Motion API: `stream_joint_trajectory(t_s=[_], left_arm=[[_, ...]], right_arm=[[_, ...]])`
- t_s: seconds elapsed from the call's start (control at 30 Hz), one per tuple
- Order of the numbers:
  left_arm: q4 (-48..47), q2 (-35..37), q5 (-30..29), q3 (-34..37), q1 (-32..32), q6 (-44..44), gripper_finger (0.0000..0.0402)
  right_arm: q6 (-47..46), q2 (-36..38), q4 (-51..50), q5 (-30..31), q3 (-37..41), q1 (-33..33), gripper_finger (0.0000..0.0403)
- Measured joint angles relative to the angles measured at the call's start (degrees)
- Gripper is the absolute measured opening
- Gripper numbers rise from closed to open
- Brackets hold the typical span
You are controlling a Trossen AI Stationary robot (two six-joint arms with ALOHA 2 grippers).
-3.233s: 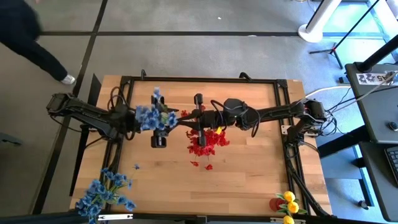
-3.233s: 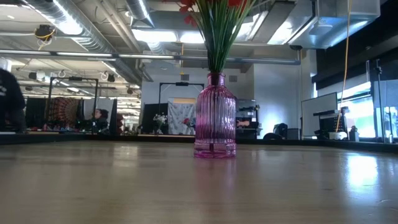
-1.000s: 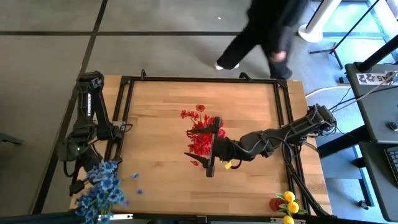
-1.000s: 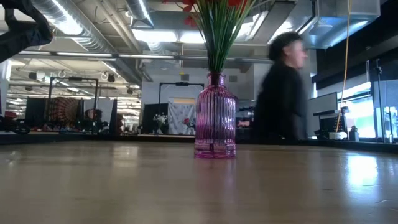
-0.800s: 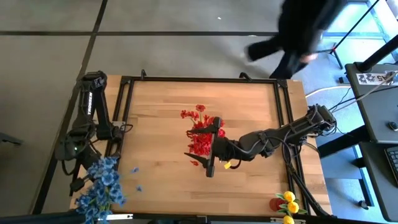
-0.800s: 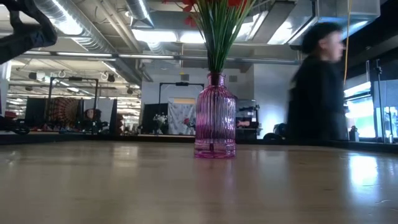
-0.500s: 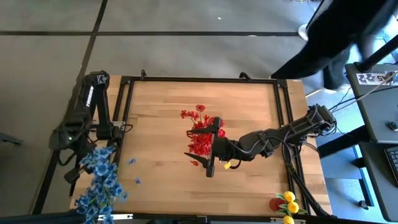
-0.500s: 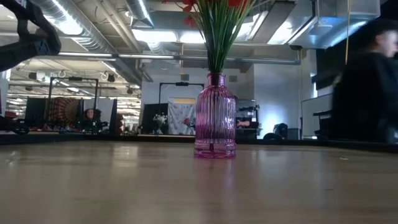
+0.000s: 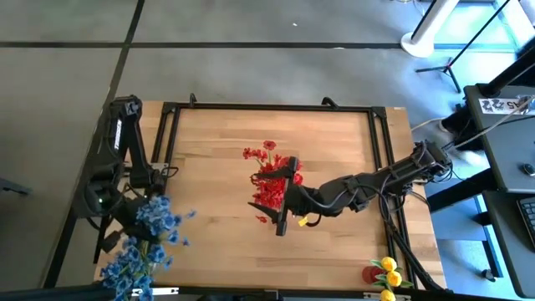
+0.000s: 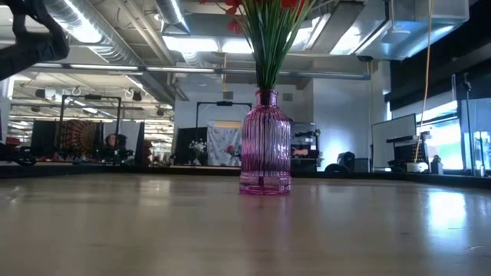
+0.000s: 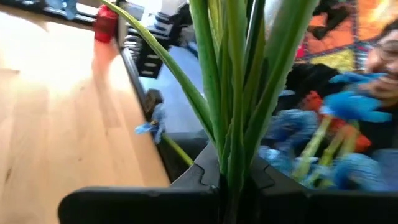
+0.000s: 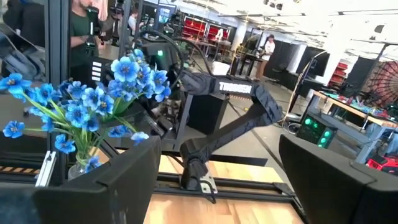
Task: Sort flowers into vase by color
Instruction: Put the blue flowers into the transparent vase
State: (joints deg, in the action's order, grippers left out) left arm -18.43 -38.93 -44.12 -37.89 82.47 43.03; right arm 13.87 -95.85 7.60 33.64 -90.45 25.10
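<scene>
At counter's left edge: left claw (image 9: 134, 219) clamped on blue-blossomed, green-stemmed sprigs (image 9: 155, 219), delivery step.
Next, judged: lower stems into blue bunch's vase (image 9: 124, 269); right claw (image 9: 280, 219) gapes wide, empty, beside red flowers (image 9: 269, 188).

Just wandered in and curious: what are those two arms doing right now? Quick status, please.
Left gripper shut on blue flowers, at table's left edge near blue bunch. Right gripper open, empty, beside red flowers in pink vase. Nothing blocking.
</scene>
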Motion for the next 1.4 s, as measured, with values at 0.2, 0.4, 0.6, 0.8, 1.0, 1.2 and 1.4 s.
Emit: stream_joint_trajectory(t_s=[0.2,0.4,0.6,0.8,1.0,1.2,1.4], left_arm=[[7.12,-3.94,-2.07,0.46,0.02,-1.42,0.0009],[8.37,-3.83,0.48,0.46,0.05,-0.73,0.0009],[4.7,-4.14,0.09,0.46,1.17,3.41,0.0009],[4.44,-6.3,0.01,0.44,1.32,5.61,0.0009],[3.65,-10.5,-1.22,0.43,2.28,7.02,0.0009],[4.97,-13.23,-5.16,0.43,4.35,5.48,0.0009],[14.81,-13.6,-2.13,0.43,6.0,-5.19,0.0009]], right_arm=[[-0.04,0.0,-0.2,0.05,0.02,0.0,0.0325],[-0.07,0.0,-0.64,0.05,0.02,0.0,0.0325],[-0.81,0.02,-1.81,0.05,0.02,0.0,0.0325],[-1.57,0.02,-1.89,0.05,0.02,0.0,0.0325],[-1.61,0.02,-2.09,0.47,0.02,0.0,0.0325],[-1.81,0.02,-2.15,1.47,0.02,0.0,0.0325],[-1.77,0.04,-1.71,1.8,0.02,0.0,0.0325]])
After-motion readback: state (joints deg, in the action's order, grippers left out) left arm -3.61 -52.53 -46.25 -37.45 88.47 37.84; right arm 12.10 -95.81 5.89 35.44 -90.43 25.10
